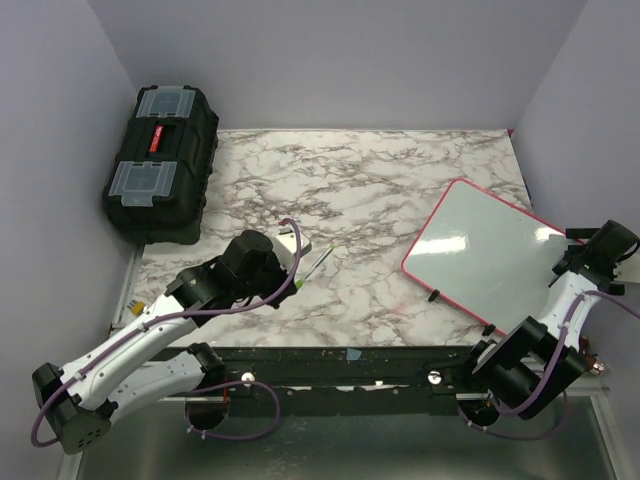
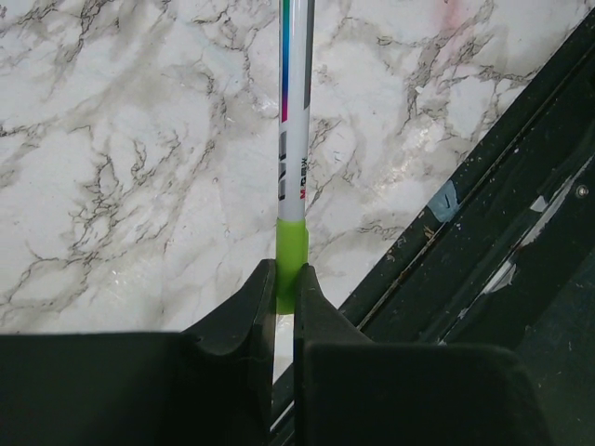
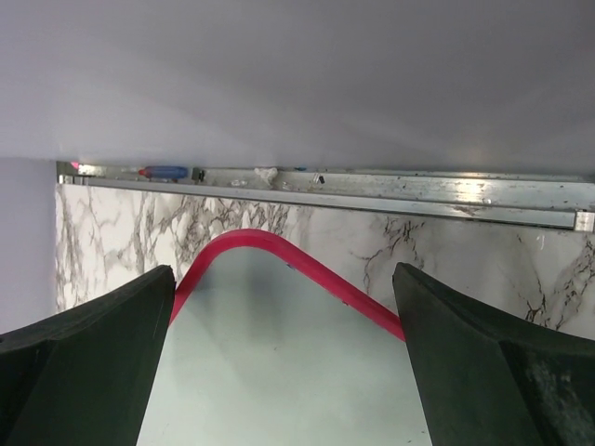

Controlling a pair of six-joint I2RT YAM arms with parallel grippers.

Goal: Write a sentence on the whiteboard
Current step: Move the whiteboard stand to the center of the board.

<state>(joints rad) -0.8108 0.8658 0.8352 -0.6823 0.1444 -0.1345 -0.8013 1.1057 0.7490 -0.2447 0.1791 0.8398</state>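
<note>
1. Left gripper: jaws clenched on the lime-green end of a slim white plastic marker with coloured print. The barrel runs straight out from the fingertips, well above the table.
2. Whether the green piece is a cap or the pen's tail cannot be told.
3. Right gripper: jaws released and spread wide, holding nothing, with a rounded red corner of the board showing between the fingers.
4. Deciding relation: the flat white rectangular whiteboard with thin red-pink frame lies well apart from the left jaws, off to their right. The marker's long axis points roughly toward it. The right arm is nearer the board, but the left arm has the pen.
5. The board sits skewed on the table, glossy and smooth, and no writing shows on it.
6. Surroundings: grey-veined white marble-pattern tabletop; black hard-plastic toolbox with clear lid compartments at the far left.
</note>
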